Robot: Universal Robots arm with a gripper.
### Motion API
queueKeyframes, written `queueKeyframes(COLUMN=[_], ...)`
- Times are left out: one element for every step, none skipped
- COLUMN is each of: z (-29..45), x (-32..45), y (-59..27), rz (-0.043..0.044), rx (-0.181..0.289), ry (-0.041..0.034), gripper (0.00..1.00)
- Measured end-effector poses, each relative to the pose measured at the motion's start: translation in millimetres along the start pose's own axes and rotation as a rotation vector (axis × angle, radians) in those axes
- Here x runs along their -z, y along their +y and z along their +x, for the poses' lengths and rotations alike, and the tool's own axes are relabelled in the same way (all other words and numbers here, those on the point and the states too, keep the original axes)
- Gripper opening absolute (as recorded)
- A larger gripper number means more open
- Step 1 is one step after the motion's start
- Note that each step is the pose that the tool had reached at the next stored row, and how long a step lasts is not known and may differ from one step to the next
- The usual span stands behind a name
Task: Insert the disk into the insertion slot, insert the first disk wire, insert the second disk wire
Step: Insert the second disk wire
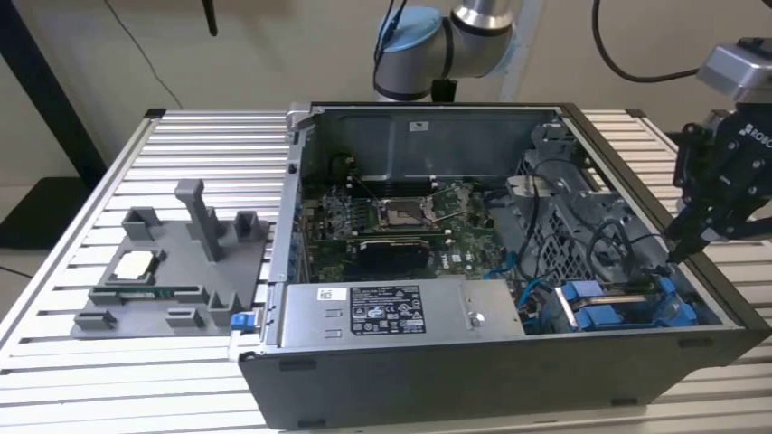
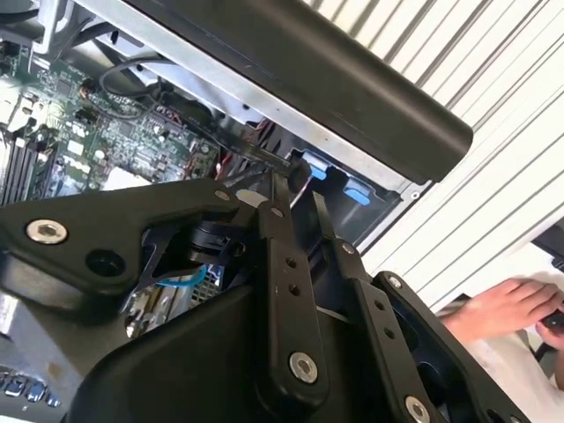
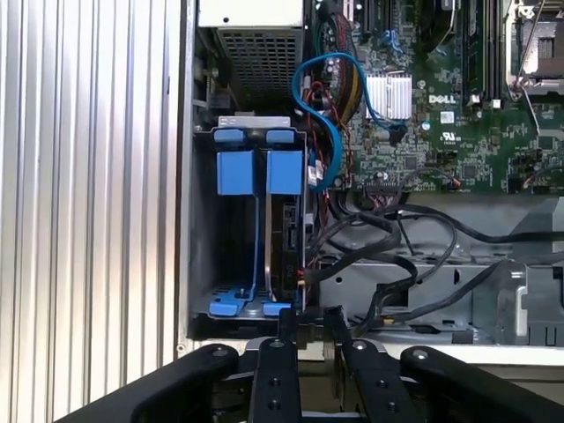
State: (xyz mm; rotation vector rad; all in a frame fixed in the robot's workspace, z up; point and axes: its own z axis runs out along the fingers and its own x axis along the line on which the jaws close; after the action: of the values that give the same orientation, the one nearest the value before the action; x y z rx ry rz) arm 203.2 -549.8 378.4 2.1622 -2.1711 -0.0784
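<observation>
The gripper (image 1: 671, 257), fingers drawn narrow, hung at the computer case (image 1: 483, 380) edge over the insertion slot (image 3: 204, 220) — the disk (image 3: 284, 172) seated inside, wall one side, black cables (image 3: 370, 220) crowding the other.

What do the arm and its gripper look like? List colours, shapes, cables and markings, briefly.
The arm is made of rounded silver-grey joints with a light blue cap. Black cables loop down beside it. The gripper is matte black, built of flat linkage bars dotted with round silver screw heads. It carries white lettering on its side, and a grey box sits above it.
</observation>
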Motion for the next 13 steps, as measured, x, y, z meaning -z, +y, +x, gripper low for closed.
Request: queueKeyframes(z=[1.3,2.5,3.4,3.9,4.0,4.1,4.1,4.1,4.1,4.1,4.1,4.1,4.1], x=[-0.5,-1.0,-1.9,-3.2,-4.3,-5.2,-5.9,-6.3,-6.5,-6.8,-6.9,-7.1,-7.3], y=[-0.4,-0.6,-0.8,-1.0,-1.1,-1.2,-1.2,-1.3,-1.3,-1.3,-1.3,-1.3,-1.4], rz=[0.0,0.0,0.0,-0.0001,-0.0002,-0.0003,-0.0003,-0.0005,-0.0007,-0.001,-0.0013,-0.0015,-0.0018], rx=[0.0,0.0,-0.001,-0.003,-0.01,-0.018,-0.025,-0.03,-0.035,-0.039,-0.043,-0.045,-0.048], ry=[-0.0024,-0.0044,-0.0069,-0.0086,-0.0097,-0.0115,-0.0148,-0.0203,-0.0294,-0.0399,-0.0517,-0.062,-0.0729], gripper=[0.27,0.27,0.27,0.27,0.27,0.27,0.27,0.27,0.27,0.27,0.27,0.27,0.27])
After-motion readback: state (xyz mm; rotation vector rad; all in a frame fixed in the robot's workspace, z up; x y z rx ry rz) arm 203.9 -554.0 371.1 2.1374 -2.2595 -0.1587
